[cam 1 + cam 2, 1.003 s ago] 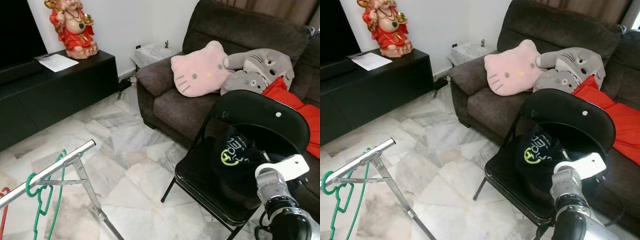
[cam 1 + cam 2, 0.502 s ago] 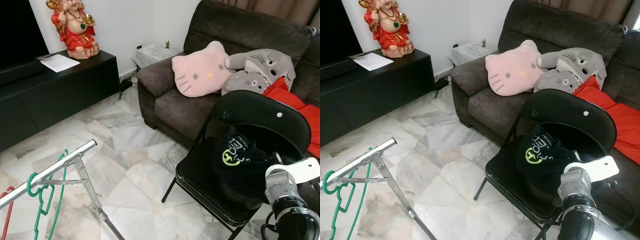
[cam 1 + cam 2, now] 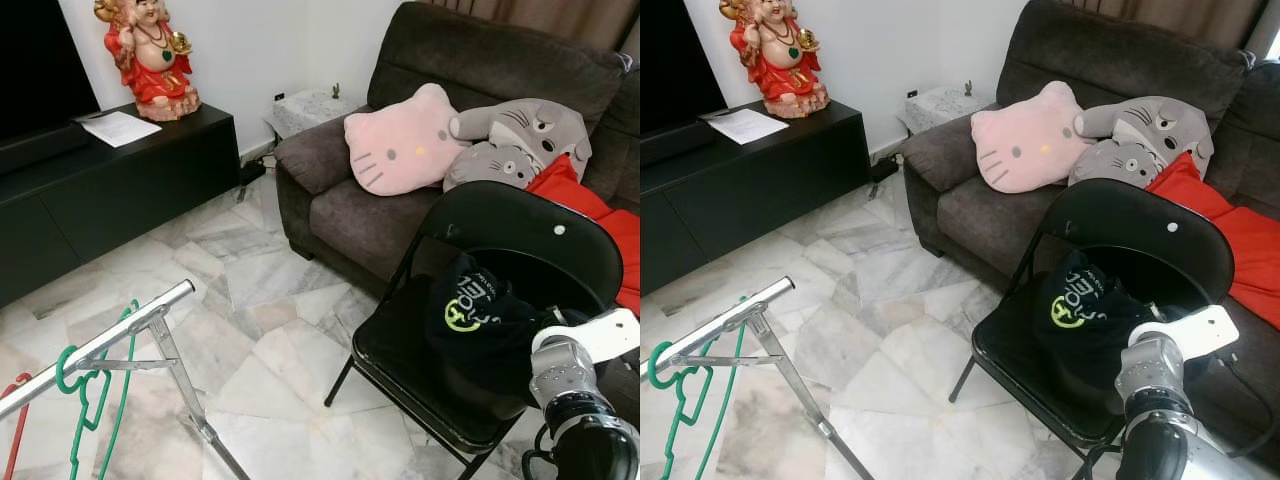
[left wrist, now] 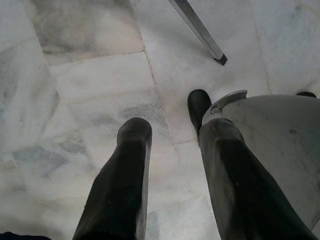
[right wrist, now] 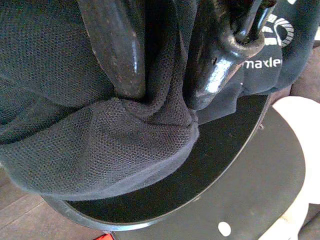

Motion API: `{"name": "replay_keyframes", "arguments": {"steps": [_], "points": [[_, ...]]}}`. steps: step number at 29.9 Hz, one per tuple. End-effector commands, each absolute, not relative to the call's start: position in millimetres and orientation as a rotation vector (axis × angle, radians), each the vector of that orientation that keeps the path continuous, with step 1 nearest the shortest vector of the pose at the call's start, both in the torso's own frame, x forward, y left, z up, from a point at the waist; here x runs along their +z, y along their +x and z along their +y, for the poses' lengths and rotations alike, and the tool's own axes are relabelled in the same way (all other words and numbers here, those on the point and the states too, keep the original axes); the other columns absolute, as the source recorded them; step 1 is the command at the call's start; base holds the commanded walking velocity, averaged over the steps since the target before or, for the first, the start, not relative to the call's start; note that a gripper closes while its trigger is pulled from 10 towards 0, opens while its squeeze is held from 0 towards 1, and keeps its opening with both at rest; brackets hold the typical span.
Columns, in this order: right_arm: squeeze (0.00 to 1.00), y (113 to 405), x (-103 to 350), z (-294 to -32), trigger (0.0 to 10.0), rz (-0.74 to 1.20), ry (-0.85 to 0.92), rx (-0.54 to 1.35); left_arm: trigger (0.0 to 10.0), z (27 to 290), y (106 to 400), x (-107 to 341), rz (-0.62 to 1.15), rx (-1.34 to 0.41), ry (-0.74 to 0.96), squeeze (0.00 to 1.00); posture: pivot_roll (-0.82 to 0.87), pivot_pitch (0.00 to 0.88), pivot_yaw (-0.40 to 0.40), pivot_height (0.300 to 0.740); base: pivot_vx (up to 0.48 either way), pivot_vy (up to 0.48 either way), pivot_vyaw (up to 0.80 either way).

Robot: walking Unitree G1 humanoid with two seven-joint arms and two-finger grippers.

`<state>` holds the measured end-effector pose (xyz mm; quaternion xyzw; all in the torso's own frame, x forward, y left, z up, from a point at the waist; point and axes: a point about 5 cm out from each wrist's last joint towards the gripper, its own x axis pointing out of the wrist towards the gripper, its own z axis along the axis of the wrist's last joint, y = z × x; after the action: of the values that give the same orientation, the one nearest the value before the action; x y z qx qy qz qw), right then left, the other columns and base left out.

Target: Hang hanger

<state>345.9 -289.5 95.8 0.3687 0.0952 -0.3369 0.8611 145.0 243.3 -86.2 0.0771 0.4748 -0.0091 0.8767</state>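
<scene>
Pinching black shirt (image 5: 100,130) on folding chair (image 5: 210,165): right hand (image 5: 165,95) clenched; left hand (image 4: 172,150) released.

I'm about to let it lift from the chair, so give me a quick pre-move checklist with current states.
1. Right gripper has the black shirt: ok, fingers pinch a fold of the fabric.
2. Hanger inside the shirt: cannot tell, the fabric hides it.
3. Shirt free of the folding chair: not ok, it lies on the seat.
4. Rack rail has room: ok, bare bar beyond the green hanger.
5. Left gripper free: ok, open, empty, over the marble floor.
</scene>
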Motion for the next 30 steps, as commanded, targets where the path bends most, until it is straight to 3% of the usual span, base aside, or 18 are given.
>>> {"name": "replay_keyframes", "arguments": {"steps": [1, 23, 30], "points": [[0.00, 351, 108, -293, 10.0, 0.165, 0.764, -0.703, 10.0, 244, 139, -89, 1.026, -0.023, 0.169, 0.00, 0.04, 0.019, 0.005, 0.740, 0.000, 0.000, 0.00], [0.00, 352, 116, -303, 10.0, 0.224, 0.886, -0.811, 10.0, 245, 141, -88, 1.027, -0.020, 0.164, 0.00, 0.04, 0.048, 0.005, 0.740, 0.000, 0.000, 0.00], [0.00, 350, 102, -290, 10.0, 0.284, 0.889, -0.776, 10.0, 245, 140, -88, 1.034, -0.026, 0.163, 0.00, 0.04, 0.055, 0.011, 0.740, 0.000, 0.000, 0.00]]}}
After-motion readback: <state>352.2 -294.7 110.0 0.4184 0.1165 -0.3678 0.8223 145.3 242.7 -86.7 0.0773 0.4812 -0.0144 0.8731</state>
